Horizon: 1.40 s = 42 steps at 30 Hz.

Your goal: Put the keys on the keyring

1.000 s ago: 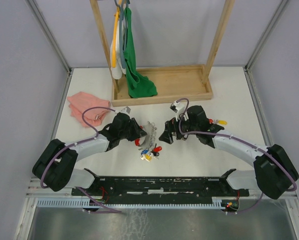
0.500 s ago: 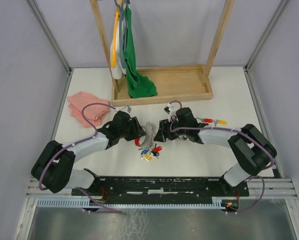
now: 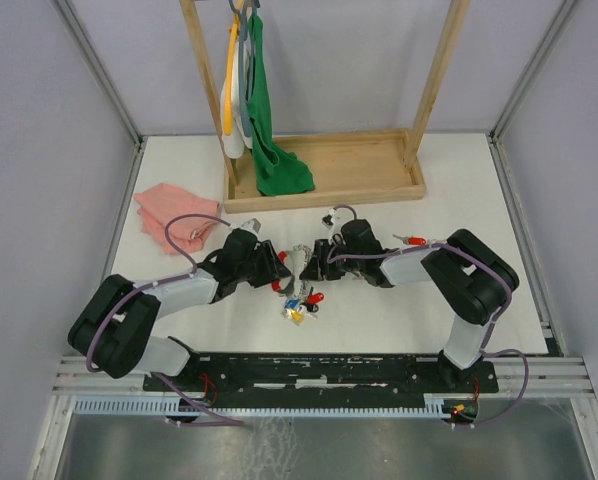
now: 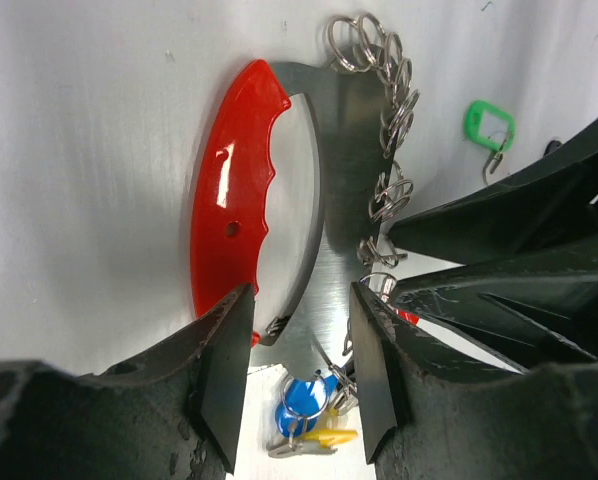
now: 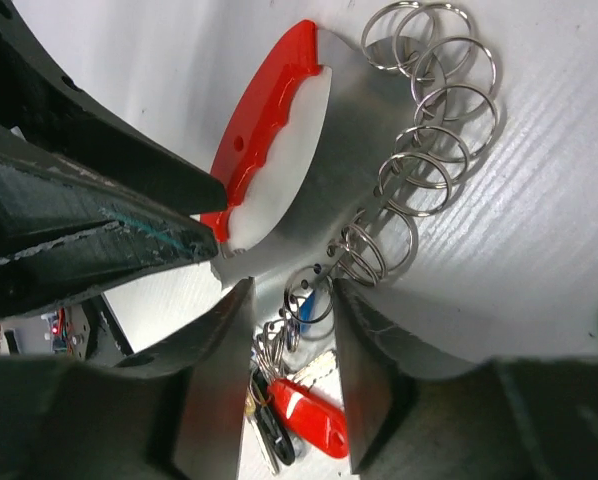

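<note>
Left claw (image 4: 301,300), right claw (image 5: 292,290) both straddling keyring (image 4: 229,200), grip unclear on either; keys (image 5: 309,415) bunched on it

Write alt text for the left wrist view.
The left gripper straddles the near end of the keyring, a red-and-grey loop on a white table. The right gripper reaches in from the right, near a green-tagged key.

Bright, even light; soft shadows, close foreground blurred.

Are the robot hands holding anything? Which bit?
The left gripper and right gripper both straddle the keyring's grey end; whether either pinches it, I cannot tell.
</note>
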Each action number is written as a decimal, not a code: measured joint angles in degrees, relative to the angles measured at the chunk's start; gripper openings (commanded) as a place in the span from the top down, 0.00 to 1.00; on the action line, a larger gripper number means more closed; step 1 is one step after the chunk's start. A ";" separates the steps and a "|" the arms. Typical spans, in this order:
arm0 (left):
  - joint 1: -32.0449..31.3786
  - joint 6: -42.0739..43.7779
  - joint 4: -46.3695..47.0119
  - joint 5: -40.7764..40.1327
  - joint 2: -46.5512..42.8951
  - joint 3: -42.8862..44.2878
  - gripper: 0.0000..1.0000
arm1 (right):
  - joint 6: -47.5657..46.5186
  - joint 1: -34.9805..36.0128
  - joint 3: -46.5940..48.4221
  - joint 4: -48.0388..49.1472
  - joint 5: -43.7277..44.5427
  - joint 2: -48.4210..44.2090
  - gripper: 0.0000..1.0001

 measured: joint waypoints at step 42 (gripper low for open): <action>4.50 -6.60 48.04 14.23 -6.99 -20.26 0.20 | -28.26 5.70 18.91 -40.28 8.85 -13.94 0.99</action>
